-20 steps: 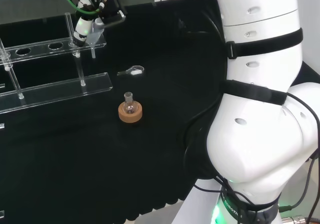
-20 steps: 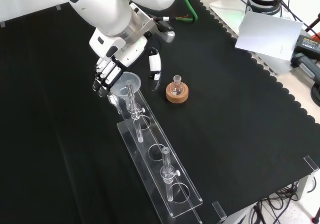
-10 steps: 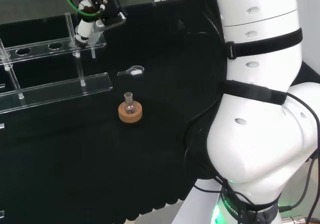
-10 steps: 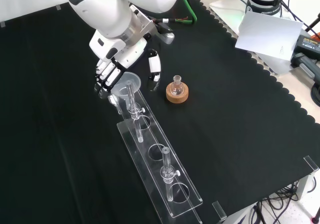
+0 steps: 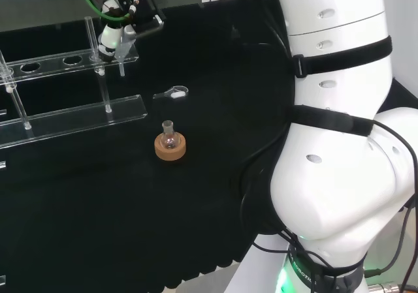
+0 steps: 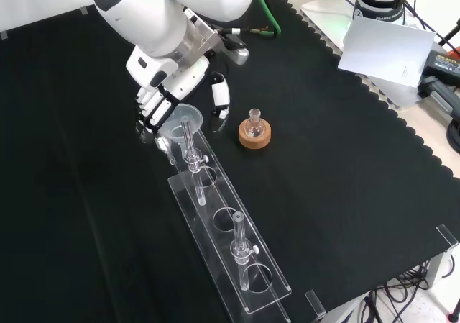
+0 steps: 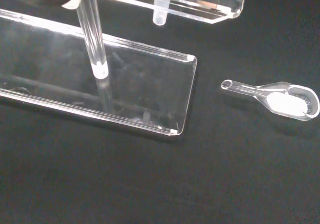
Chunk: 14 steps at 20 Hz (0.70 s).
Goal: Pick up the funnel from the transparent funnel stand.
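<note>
Clear funnel (image 6: 184,115), one; hand (image 6: 154,103) beside.

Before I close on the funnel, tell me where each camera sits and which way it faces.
Head view: behind and above the base, looking over white arm links at the funnel stand.
Front view: opposite the arm, looking down on the cloth; the hand reaches the funnel.
Wrist view: past the palm, down onto the stand's base and a small scoop.
Head and front views share the flask on its cork ring.
</note>
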{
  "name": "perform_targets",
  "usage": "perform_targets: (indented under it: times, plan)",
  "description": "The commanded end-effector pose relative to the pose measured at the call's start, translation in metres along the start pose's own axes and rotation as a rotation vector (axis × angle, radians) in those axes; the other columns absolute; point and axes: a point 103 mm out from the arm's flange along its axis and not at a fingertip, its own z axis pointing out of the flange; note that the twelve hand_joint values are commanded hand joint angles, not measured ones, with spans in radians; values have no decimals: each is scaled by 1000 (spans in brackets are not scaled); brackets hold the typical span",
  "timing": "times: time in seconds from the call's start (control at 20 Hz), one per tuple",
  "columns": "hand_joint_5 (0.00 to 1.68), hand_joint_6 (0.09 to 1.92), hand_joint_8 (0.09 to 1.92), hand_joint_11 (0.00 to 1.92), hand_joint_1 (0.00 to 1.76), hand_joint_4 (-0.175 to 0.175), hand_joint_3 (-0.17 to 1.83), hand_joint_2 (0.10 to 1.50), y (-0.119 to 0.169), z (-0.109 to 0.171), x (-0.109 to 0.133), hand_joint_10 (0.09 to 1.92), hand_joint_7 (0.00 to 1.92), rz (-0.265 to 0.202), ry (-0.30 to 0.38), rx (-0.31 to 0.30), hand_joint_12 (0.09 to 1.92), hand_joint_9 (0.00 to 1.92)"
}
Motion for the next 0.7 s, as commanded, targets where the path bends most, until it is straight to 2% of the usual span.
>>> perform_targets:
  times: [0.05,0.7]
  plan:
    - [196,87,629,215,715,24,545,626,-1,-1,-2,810,27,4,-3,-5,1552,277]
    - [225,87,687,226,703,14,552,642,0,2,-5,768,64,13,-2,2,1541,343]
